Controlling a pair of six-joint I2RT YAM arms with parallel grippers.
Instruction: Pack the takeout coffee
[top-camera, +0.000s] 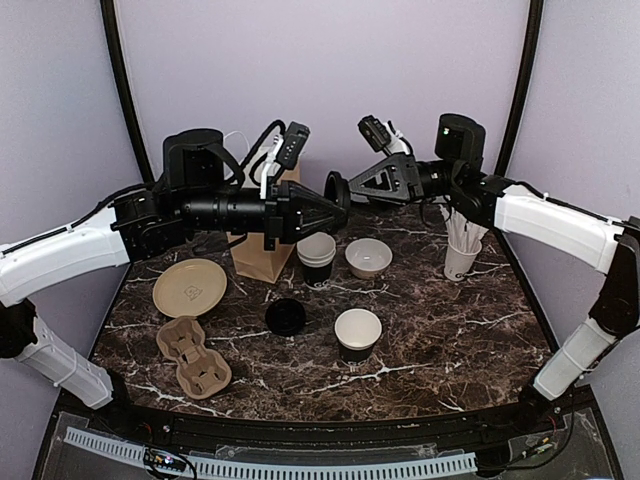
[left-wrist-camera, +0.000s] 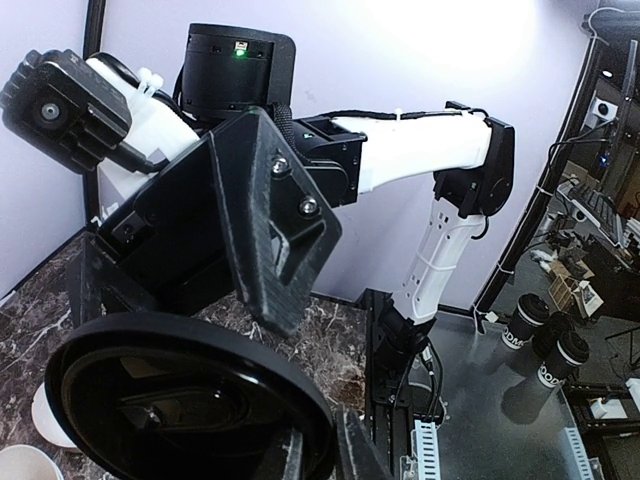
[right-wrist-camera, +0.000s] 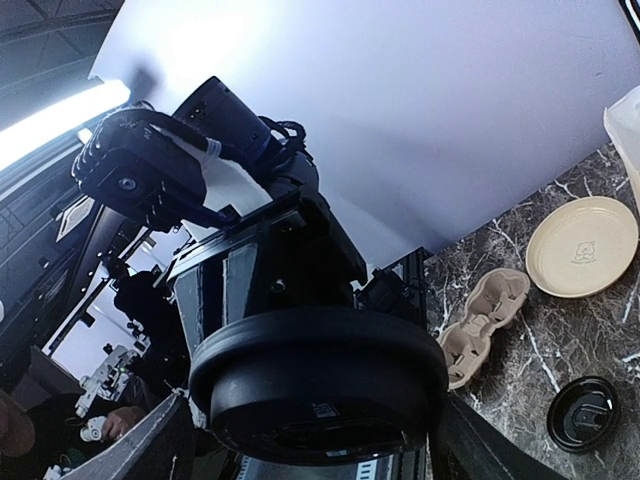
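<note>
Arms up, nose to nose above the far tabletop (top-camera: 450, 340); left gripper (top-camera: 338, 208) clamping black lid (right-wrist-camera: 318, 385), right gripper (top-camera: 346, 186) spread around it.

Left edge of table (top-camera: 450, 340): tan plate (top-camera: 189, 286), cardboard carrier (top-camera: 194, 357). Toward far edge: brown paper bag (top-camera: 262, 256), white bowl (top-camera: 368, 257), cup of straws (top-camera: 461, 258).

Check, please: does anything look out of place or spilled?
Nothing spilled. One black lid lies loose on the table near the uncovered cup, and the left gripper holds a second lid on edge in mid-air.
</note>
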